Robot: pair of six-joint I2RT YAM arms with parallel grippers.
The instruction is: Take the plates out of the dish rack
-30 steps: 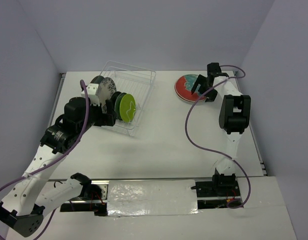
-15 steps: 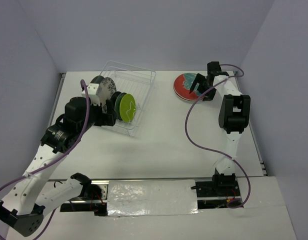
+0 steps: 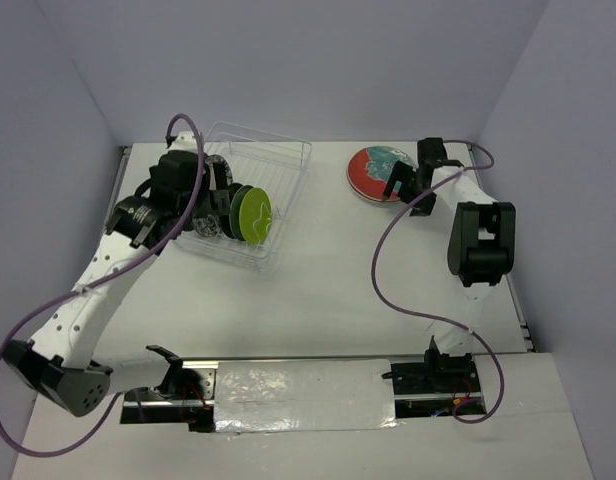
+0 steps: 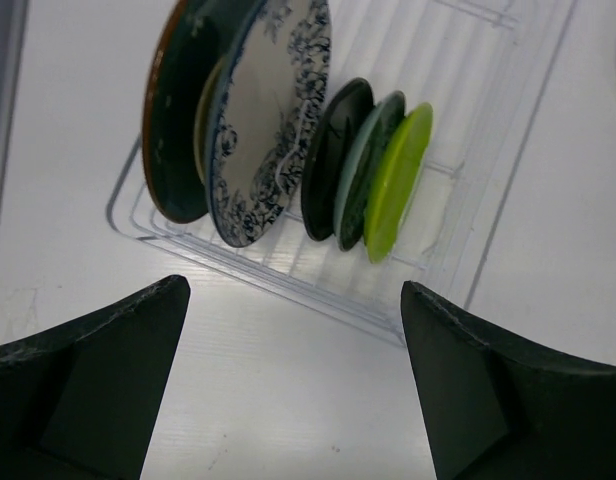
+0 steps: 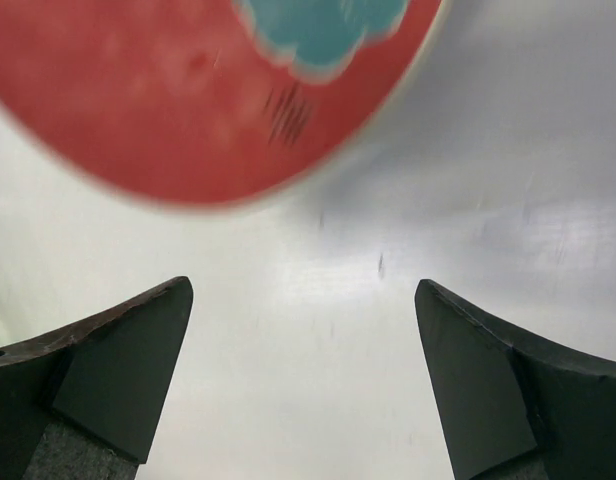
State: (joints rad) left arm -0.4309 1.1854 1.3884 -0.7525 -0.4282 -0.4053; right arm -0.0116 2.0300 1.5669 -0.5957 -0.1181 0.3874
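The dish rack (image 3: pixel 278 180) stands at the back left and also shows in the left wrist view (image 4: pixel 288 280). In it several plates stand on edge: a dark teal one (image 4: pixel 173 130), a white-blue floral one (image 4: pixel 273 120), two small dark ones (image 4: pixel 333 160) and a lime green one (image 4: pixel 398 180) (image 3: pixel 253 215). My left gripper (image 3: pixel 210 212) (image 4: pixel 293 290) is open and empty at the rack's left side, short of the plates. The red-teal plate (image 3: pixel 373 172) (image 5: pixel 188 90) lies flat on the table at the back right. My right gripper (image 3: pixel 406 190) (image 5: pixel 303 290) is open and empty just beside it.
Purple cables hang from both arms. The table's back wall is close behind the rack and the red-teal plate. Bare white table (image 3: pixel 328 280) lies between the rack and the arm bases.
My left arm has swung back, bringing its gripper to the rack's far left side. My right gripper has drawn back a little from the red-teal plate, which stays flat.
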